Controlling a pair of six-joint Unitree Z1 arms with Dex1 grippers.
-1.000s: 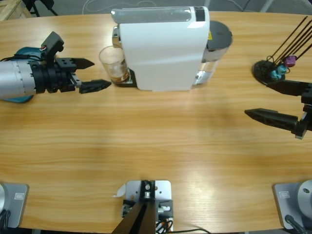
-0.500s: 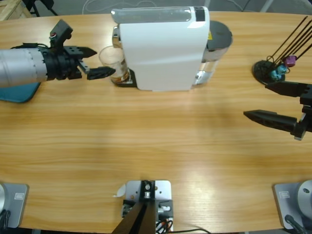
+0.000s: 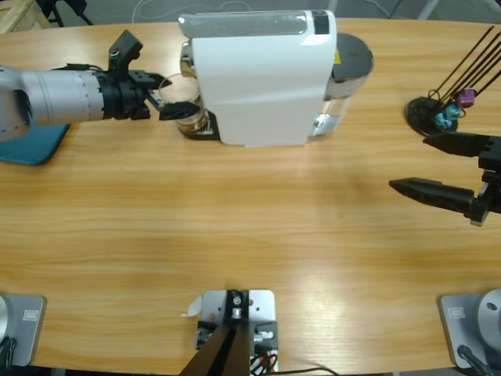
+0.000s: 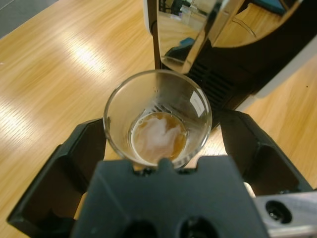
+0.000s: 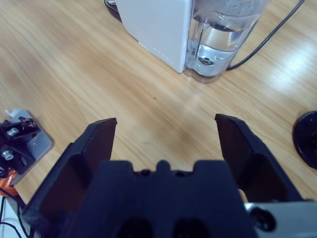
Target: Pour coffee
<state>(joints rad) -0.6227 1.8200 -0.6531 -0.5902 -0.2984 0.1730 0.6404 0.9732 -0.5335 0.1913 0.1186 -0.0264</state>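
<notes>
glass (image 3: 182, 100) with coffee (image 4: 158, 136) sits between my spread left gripper (image 3: 174, 97) jaws | coffee machine (image 3: 262, 74) just behind it | my right gripper (image 3: 445, 168) spread, well apart

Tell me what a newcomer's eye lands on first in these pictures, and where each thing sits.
The big white coffee machine at the table's far edge dominates. At its left end stands a clear glass holding a little tan-topped coffee, with the left claw open around it, one black jaw on each side. Off at the right edge the right claw hangs open over bare wood, near a black stand of thin sticks.
</notes>
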